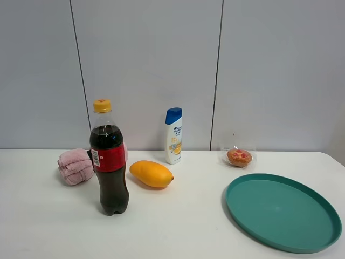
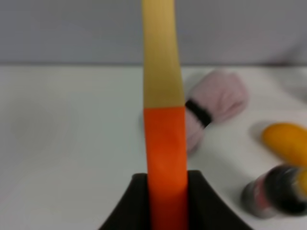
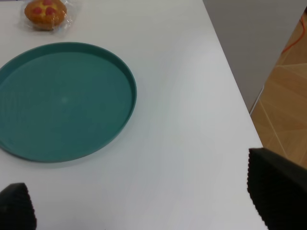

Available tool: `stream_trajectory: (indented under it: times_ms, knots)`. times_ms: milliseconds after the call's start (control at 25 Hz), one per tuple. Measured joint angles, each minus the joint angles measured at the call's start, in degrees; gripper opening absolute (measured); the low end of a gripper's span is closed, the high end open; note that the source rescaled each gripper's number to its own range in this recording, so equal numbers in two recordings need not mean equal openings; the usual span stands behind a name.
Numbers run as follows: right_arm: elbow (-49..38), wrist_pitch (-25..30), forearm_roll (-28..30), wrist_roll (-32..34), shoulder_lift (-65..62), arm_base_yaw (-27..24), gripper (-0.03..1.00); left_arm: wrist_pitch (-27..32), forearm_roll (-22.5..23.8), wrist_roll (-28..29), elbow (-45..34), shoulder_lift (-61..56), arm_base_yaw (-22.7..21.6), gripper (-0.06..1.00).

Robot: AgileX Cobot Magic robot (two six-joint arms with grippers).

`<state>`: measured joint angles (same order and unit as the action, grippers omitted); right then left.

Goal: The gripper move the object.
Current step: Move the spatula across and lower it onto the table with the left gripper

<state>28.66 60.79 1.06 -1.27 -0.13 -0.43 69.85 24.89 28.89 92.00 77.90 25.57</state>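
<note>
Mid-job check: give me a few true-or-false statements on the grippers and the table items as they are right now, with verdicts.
1. The left gripper is shut on the spatula, at its orange handle. True.
2. The muffin sits on the teal plate. False: it sits on the table behind the plate.
3. The right gripper is open and holds nothing. True.
4. The cola bottle lies on its side. False: it stands upright.
5. The mango is on the plate. False: it lies on the table beside the cola bottle.
</note>
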Motion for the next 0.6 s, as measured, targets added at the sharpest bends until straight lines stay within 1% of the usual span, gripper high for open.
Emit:
stream_trajectory:
  times_ms: [80,160,280,360,600]
  knots:
    - [0.0,0.0,0.0,0.0,0.0,0.0,1.00,-0.4,-1.4,0.0,-5.8,-2.2,-2.1,0.00]
    - [0.0,0.0,0.0,0.0,0.0,0.0,1.00,-3.7,-4.1,0.0,-12.0,-4.8,-4.0,0.00]
    - [0.0,0.0,0.0,0.0,0.0,0.0,1.00,-11.7,-8.9,0.0,-22.5,-9.4,-6.7,0.00]
    - [0.0,0.0,0.0,0.0,0.0,0.0,1.00,-16.7,-11.2,0.0,-28.7,-12.3,-7.8,0.00]
    - [0.0,0.0,0.0,0.0,0.0,0.0,1.00,-29.1,-14.4,0.3,-46.3,-15.0,-10.2,0.00]
